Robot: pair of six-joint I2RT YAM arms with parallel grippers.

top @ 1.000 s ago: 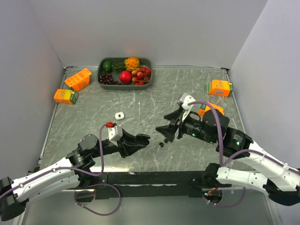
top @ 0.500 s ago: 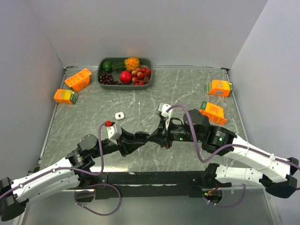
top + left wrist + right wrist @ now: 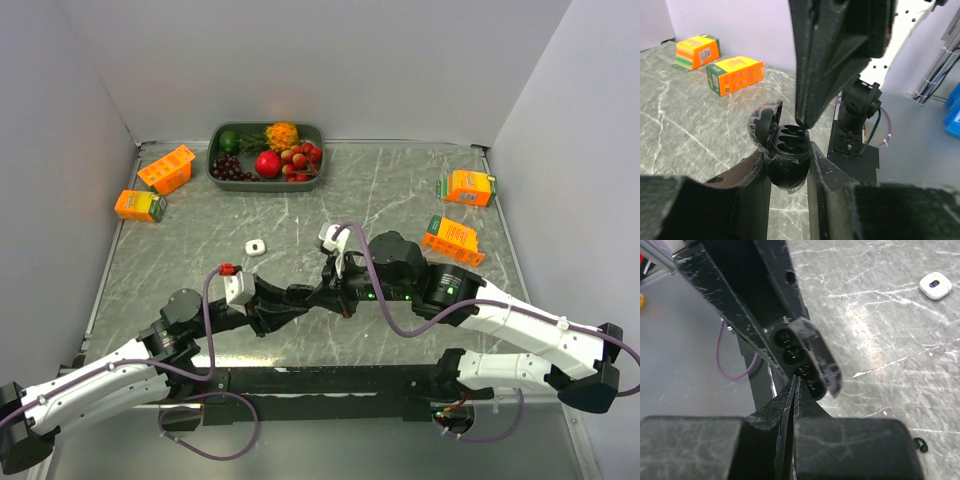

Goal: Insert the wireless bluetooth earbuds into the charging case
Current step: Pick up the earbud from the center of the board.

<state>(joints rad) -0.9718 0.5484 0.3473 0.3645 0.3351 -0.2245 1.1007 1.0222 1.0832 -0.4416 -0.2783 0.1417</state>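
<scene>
**Charging case and earbuds.** The glossy black, rounded charging case (image 3: pixel 787 150) is held off the table, clamped at its lower body between the two fingers of the left claw (image 3: pixel 788 159). Its mouth faces up. The dark wells lie in a row along the length of those fingers, so the long axis runs the same way as the fingers. The domed lid (image 3: pixel 762 122) stands hinged back, tilted away from the wells.

The right claw (image 3: pixel 794 382) comes down from above with its fingers pressed almost together, leaving only a thin slit. Its tip is at the rim of the open wells. Whether a bud is pinched in the slit cannot be told.

One tiny glossy black earbud (image 3: pixel 921 445) lies on the table, below and to one side of the right claw and apart from the case. A small white rounded object with a dark oval mark (image 3: pixel 936 285) lies flat, farther beyond the claw.

**Surroundings.** The grey marbled table (image 3: pixel 400 190) carries two orange cartons (image 3: pixel 735 75) beyond the held case on the right arm's side. Two more orange cartons (image 3: pixel 165 168) lie far off on the left arm's side. A dark green tray of fruit (image 3: pixel 213 160) sits at the far edge, well apart from both claws. Only the right claw's own fingers stand over the wells.
</scene>
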